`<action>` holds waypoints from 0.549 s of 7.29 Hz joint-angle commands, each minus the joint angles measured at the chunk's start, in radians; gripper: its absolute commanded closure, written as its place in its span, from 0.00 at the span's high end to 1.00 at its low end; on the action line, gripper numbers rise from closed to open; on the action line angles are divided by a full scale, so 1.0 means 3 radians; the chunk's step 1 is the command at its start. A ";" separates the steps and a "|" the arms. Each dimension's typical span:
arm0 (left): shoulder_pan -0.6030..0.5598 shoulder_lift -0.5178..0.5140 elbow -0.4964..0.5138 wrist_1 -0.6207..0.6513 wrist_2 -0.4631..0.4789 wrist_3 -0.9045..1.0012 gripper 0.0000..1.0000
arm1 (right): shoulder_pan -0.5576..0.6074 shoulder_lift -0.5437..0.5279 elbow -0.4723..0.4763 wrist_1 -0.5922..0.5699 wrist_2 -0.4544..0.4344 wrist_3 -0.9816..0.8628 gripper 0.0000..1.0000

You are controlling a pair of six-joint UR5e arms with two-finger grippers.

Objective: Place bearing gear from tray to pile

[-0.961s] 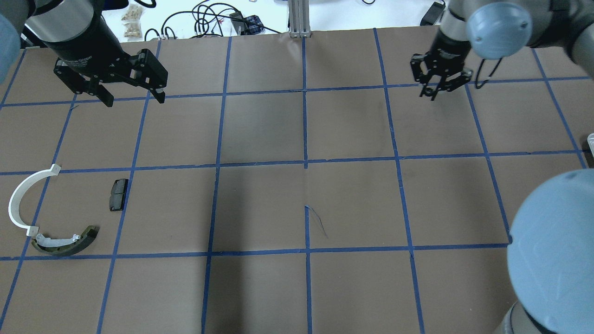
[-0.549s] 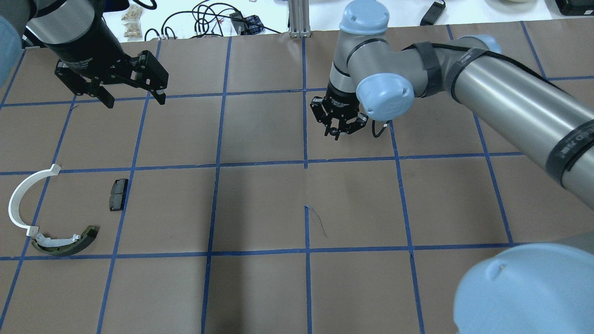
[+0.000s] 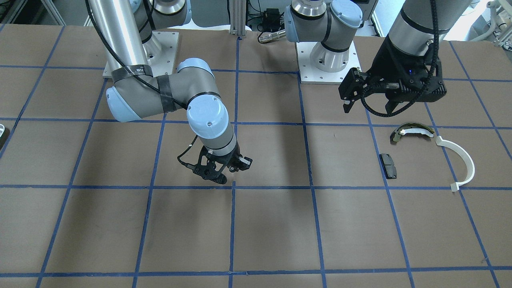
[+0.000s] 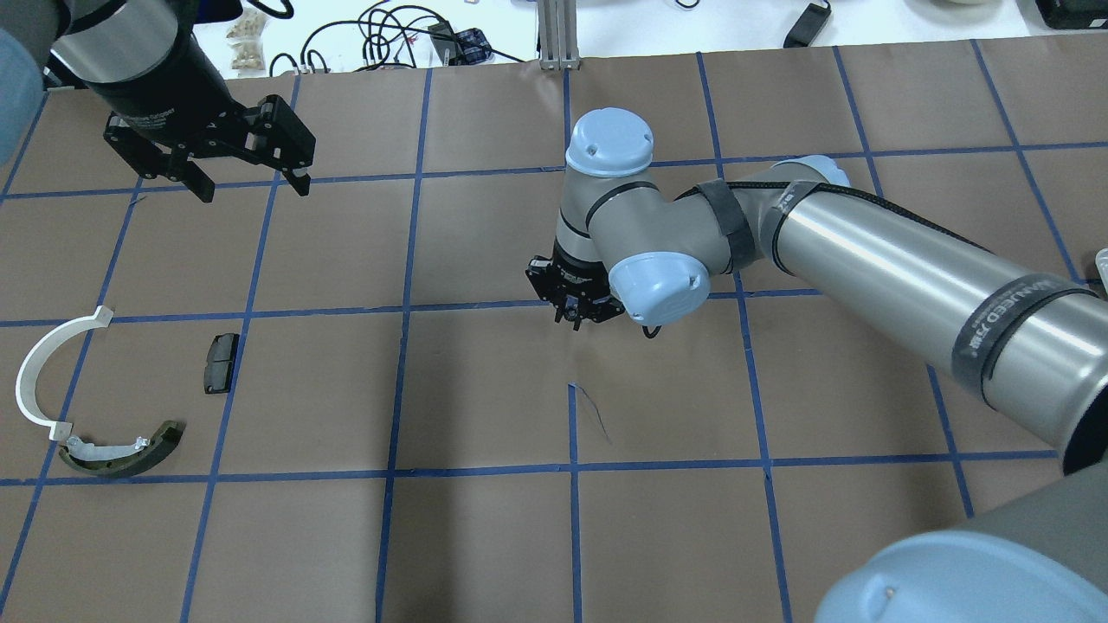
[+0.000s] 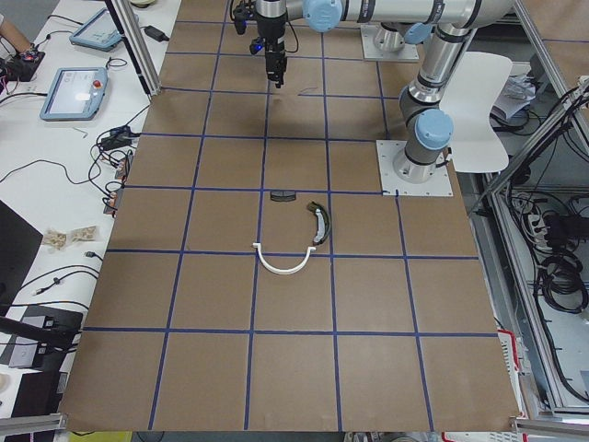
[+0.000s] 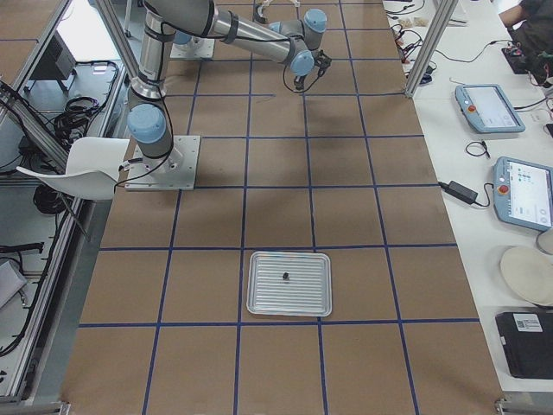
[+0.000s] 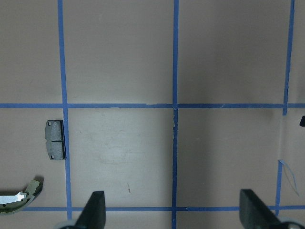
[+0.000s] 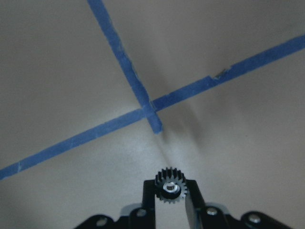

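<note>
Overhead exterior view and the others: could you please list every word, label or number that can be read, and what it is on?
Black band on the right arm: white lettering, too blurred to read.
Left arm's black wrist: faint print, too small to read.
Bearing gear: no marking visible.
Nothing legible anywhere.

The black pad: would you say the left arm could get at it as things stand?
Probably yes. The left arm hovers with jaws open and empty, the pad lies in the open nearby, and the right arm is off at the centre.
</note>
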 commanded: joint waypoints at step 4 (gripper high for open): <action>-0.0005 0.0036 -0.0015 0.0000 0.0005 0.0000 1.00 | 0.0122 -0.0017 0.0054 -0.0182 -0.0046 0.0131 1.00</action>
